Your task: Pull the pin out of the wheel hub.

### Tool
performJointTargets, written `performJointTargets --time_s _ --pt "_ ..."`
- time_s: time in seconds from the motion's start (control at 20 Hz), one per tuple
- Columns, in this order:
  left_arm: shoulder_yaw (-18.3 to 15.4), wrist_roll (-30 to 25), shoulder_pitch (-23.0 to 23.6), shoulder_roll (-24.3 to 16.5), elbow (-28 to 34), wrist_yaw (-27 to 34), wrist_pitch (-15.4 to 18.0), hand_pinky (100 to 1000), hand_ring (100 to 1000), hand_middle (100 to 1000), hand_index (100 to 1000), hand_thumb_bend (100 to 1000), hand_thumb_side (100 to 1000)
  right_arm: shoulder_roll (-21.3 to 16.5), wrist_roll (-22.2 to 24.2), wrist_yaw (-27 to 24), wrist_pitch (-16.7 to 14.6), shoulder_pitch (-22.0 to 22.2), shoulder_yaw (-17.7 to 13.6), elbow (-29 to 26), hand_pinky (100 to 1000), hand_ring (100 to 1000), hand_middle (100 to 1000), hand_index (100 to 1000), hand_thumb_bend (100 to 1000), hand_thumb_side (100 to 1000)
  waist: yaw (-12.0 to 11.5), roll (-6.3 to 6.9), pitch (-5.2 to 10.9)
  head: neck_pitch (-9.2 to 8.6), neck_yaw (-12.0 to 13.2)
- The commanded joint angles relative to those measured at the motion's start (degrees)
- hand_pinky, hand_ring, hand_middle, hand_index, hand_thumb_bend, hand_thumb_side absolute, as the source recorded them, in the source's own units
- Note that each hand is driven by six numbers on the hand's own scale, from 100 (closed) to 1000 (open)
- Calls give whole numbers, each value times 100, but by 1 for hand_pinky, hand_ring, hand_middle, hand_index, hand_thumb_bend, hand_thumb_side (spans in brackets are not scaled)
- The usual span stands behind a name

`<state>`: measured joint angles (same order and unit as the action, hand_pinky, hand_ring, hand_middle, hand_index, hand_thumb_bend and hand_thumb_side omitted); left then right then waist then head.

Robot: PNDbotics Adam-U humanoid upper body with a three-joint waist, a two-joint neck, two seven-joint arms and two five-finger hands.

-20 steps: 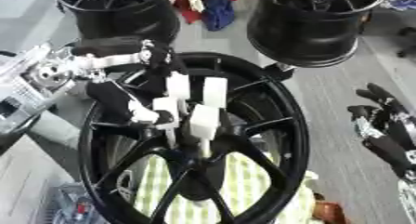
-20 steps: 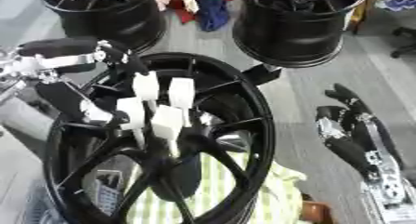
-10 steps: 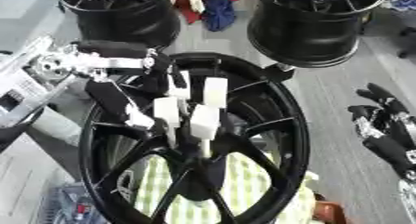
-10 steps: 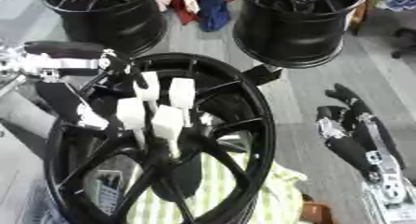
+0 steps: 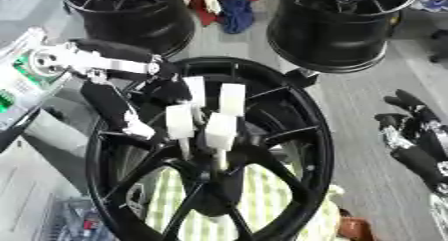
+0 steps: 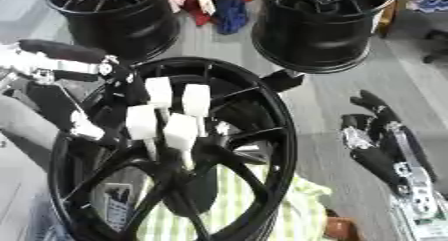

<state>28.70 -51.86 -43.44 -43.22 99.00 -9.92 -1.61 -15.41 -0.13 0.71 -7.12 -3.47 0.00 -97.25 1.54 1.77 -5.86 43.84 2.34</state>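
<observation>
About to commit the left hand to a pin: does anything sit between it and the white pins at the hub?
Nothing separate shows in the way. The left hand reaches in over the wheel rim and is already beside the upper white pins. Whether it touches one cannot be told. The right hand idles off to the right.

We are looking down into what appears to be a wheel workshop or garage bay, its grey floor running between black alloy rims. One large wheel hub fills our foreground, white-capped pins standing at its centre, while two more black rims lie flat on the floor behind it. A heap of red, blue and white cloth lies between them, and a green-striped cloth shows beneath the spokes.
</observation>
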Motion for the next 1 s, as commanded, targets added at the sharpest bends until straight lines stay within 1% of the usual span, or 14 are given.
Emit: performJointTargets --time_s 0.05,0.65,1.0 --pt "-110 -10 -91 -78 20 -54 -62 560 732 745 847 444 439 -110 2 21 -11 -34 -35 -47 822 749 861 954 100 286 -5 -10 75 28 2" --pt "-60 15 -136 33 -93 -166 -147 555 728 741 846 443 438 -105 12 17 -11 -35 -32 -46 822 748 861 954 100 285 -5 -25 75 28 14" --pt "-6 -5 -157 102 -171 -236 -144 545 710 735 847 443 438 -103 11 17 -12 -28 -34 -42 822 748 860 954 100 283 3 -21 74 28 14"
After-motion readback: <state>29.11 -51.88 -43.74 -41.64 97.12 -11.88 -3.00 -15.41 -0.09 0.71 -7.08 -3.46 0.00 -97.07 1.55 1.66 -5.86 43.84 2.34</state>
